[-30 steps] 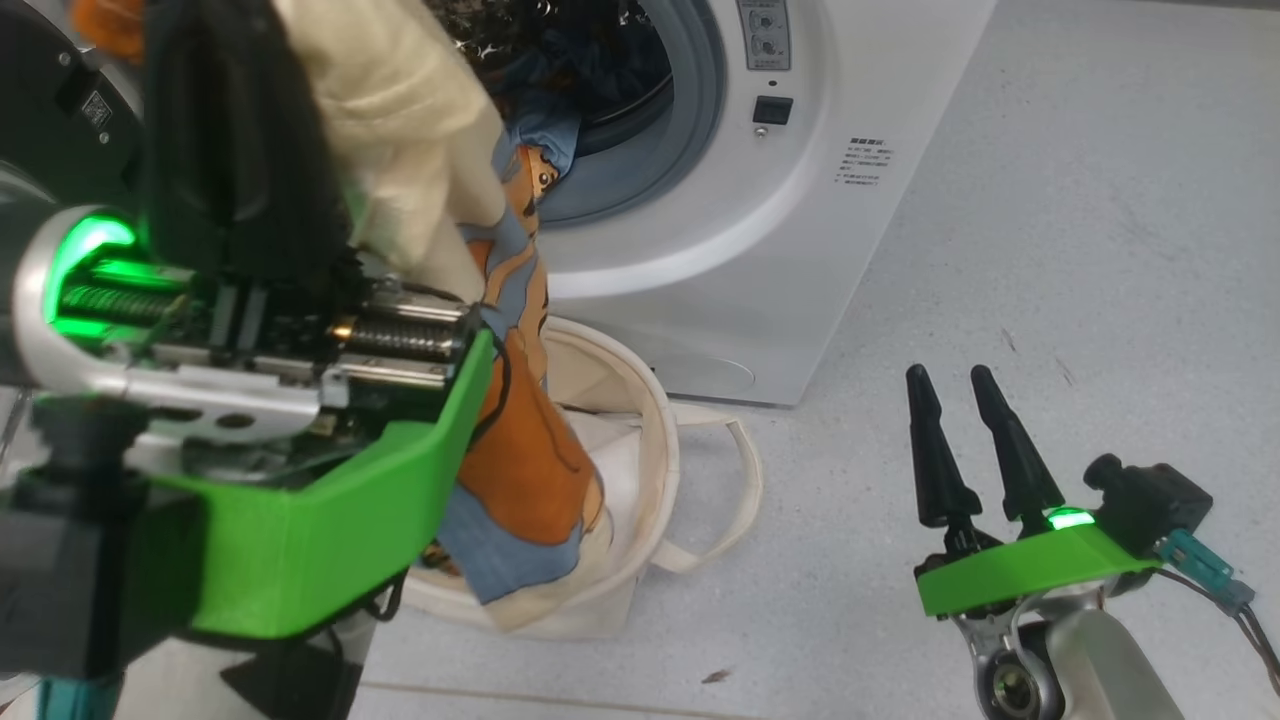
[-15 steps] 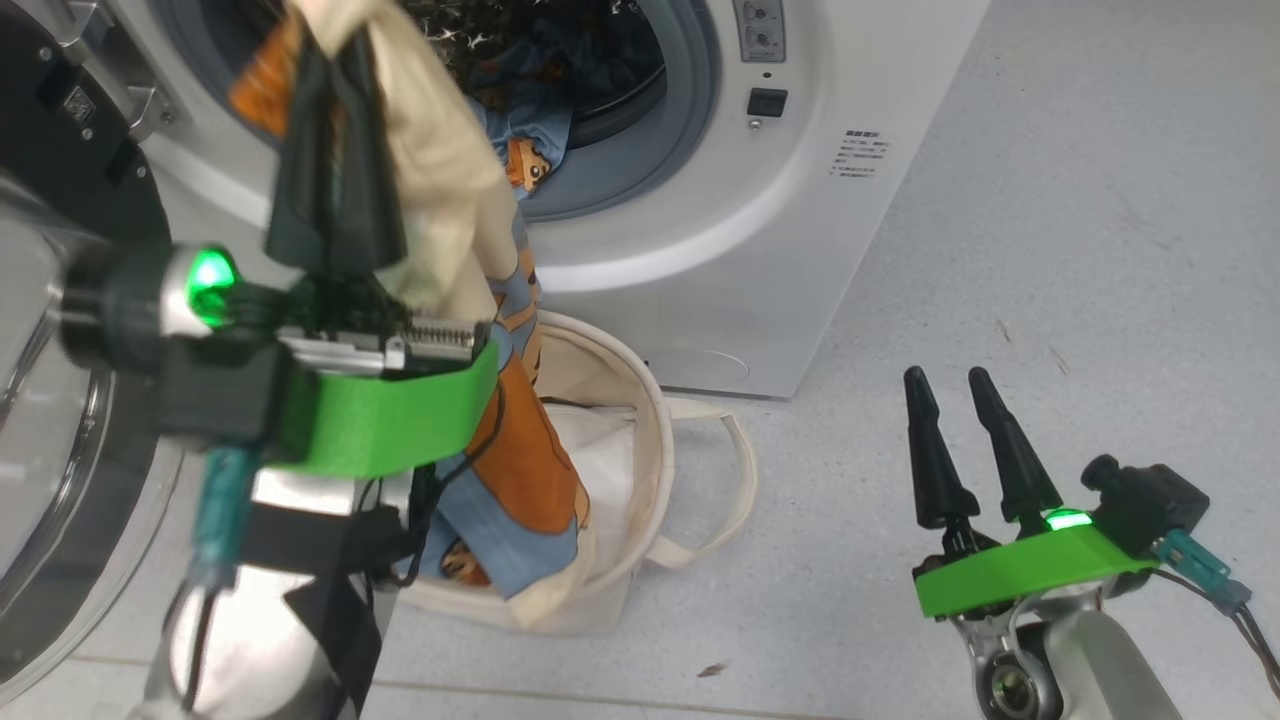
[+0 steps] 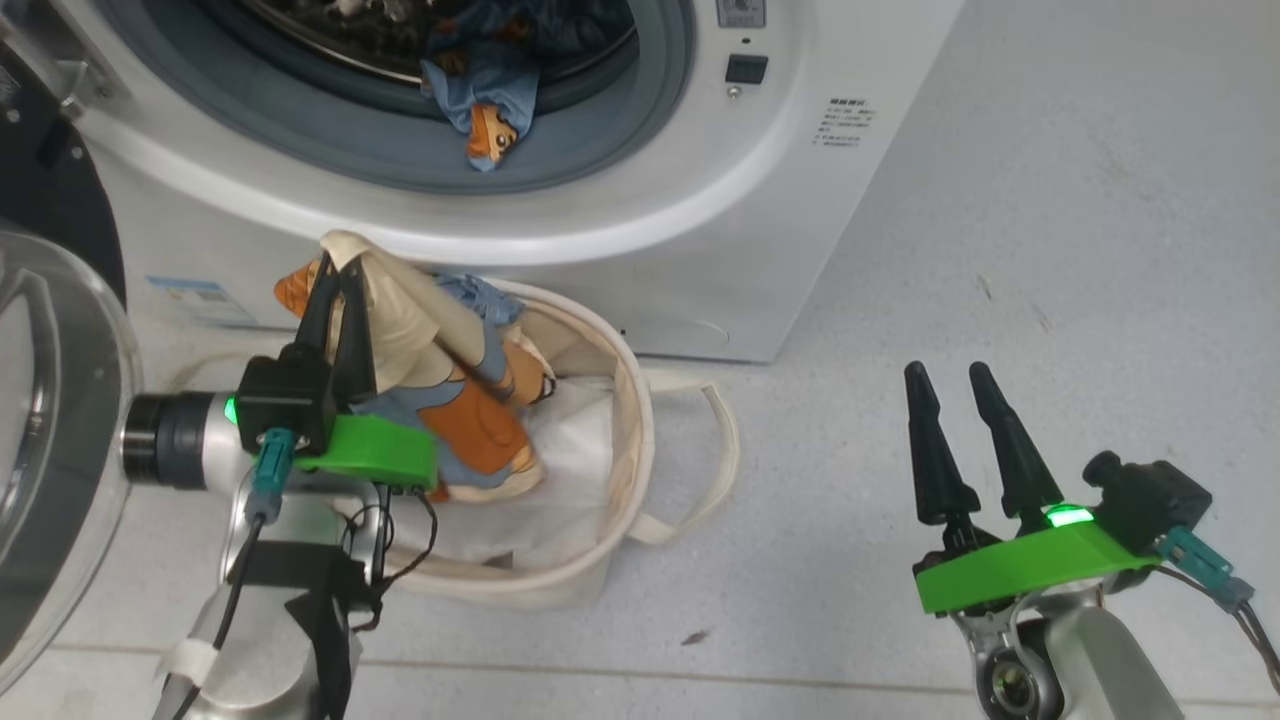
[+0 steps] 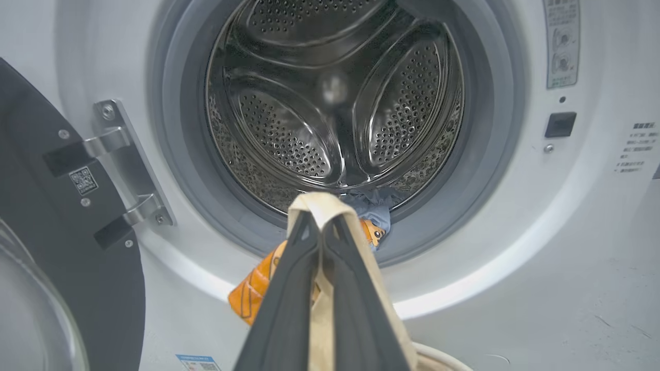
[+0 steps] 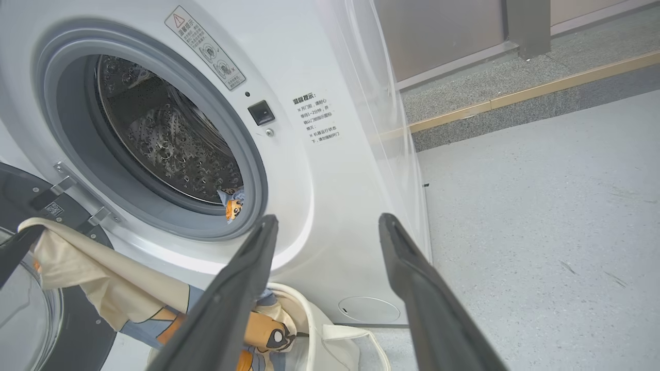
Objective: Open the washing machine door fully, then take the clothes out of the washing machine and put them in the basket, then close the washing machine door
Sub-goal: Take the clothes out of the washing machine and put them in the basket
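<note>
My left gripper (image 3: 335,272) is shut on a garment (image 3: 465,425) of cream, light blue and orange cloth, holding it over the far left side of the cream basket (image 3: 632,420); the lower part of the garment hangs inside. In the left wrist view the cream cloth (image 4: 322,304) is pinched between the fingers. Another bear-print piece of the clothes (image 3: 482,95) droops over the grey gasket of the washing machine (image 3: 760,200). The washing machine door (image 3: 50,430) stands swung open at the left. My right gripper (image 3: 950,372) is open, holding nothing, above the floor to the right.
A flat white sheet (image 3: 570,470) lies in the basket's bottom. The basket stands against the machine's front, one loop handle (image 3: 715,450) on the floor. Pale grey floor (image 3: 1050,250) stretches to the right of the machine. The door's hinge brackets (image 4: 118,175) are beside the porthole.
My left gripper came down with the garment from in front of the porthole to just over the basket. The head view also shifted. The right gripper stayed put.
</note>
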You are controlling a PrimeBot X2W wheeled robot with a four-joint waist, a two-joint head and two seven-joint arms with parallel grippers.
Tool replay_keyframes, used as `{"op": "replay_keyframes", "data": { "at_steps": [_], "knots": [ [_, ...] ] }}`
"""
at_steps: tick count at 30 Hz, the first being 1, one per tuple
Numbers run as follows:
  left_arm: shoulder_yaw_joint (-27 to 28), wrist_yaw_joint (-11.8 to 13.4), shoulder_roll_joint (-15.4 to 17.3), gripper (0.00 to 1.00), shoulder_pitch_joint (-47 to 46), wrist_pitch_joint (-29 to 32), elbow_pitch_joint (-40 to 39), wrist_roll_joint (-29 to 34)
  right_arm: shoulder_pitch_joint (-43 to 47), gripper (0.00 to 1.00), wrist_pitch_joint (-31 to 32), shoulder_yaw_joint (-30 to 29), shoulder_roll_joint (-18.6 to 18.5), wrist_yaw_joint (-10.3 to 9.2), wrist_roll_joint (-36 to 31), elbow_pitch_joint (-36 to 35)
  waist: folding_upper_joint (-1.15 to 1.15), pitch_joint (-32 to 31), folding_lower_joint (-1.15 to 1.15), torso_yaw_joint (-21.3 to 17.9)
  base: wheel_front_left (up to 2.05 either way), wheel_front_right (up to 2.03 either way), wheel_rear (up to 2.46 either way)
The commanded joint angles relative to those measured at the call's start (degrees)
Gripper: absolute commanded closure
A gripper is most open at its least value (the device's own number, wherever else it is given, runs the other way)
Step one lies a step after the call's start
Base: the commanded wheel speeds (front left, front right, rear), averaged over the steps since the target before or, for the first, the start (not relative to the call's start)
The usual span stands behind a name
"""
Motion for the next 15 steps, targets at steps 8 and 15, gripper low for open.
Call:
{"op": "replay_keyframes", "data": {
  "at_steps": [8,15],
  "knots": [
    [0.3,-2.4,-0.1,1.00,-4.5,-0.2,4.7,1.2,-3.2,0.00,-0.7,1.1,0.0,0.01,-0.7,-2.8,0.00,6.2,0.00,-0.9,0.00,0.00,0.00],
    [-2.0,-4.8,-0.9,1.00,-8.6,-0.2,13.6,1.9,-5.3,0.00,-0.7,0.7,0.0,0.01,-0.2,-3.9,0.00,11.5,0.00,-2.3,0.00,0.00,0.00]
  ]
}}
